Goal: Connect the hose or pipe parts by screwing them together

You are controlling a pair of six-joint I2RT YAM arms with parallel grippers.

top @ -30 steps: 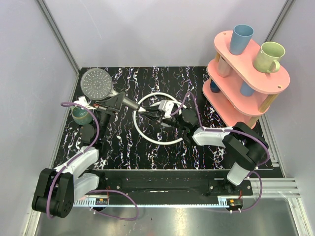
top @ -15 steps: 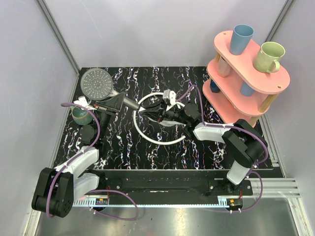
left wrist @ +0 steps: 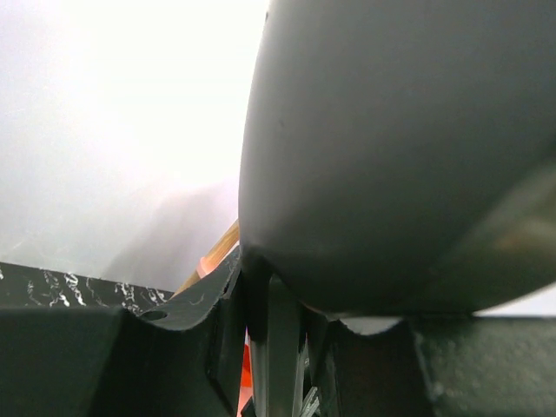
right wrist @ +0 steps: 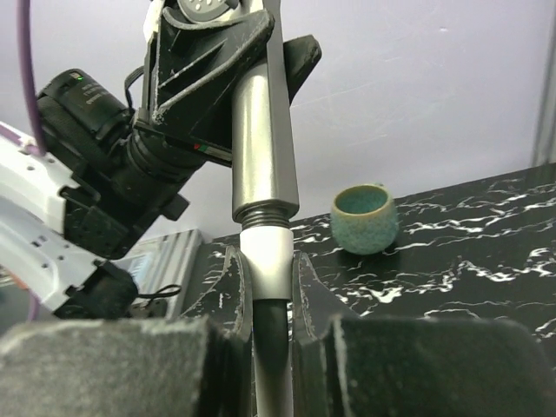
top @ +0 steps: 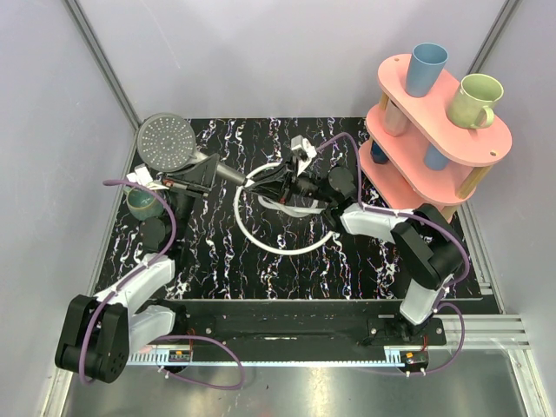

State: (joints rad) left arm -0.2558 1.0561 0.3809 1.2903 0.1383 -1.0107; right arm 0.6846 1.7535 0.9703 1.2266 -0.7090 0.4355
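The dark grey shower head (top: 168, 142) is held off the table at the far left, its straight handle (top: 228, 176) pointing right. My left gripper (top: 201, 174) is shut on that handle; in the left wrist view the head (left wrist: 400, 148) fills the frame above the left gripper (left wrist: 282, 334). The white hose (top: 261, 241) lies in a loop on the black mat. My right gripper (top: 261, 185) is shut on the hose's end fitting (right wrist: 267, 256). The fitting meets the handle's threaded end (right wrist: 265, 213), where a few threads show above the right gripper (right wrist: 267, 265).
A pink three-tier shelf (top: 469, 152) carrying cups stands at the far right. A teal cup (top: 142, 205) sits at the mat's left edge, close to the left arm. Purple cables run along both arms.
My right wrist has rolled about the hose end and shifted slightly away and left, turning the fitting against the handle. The shower head has risen a little.
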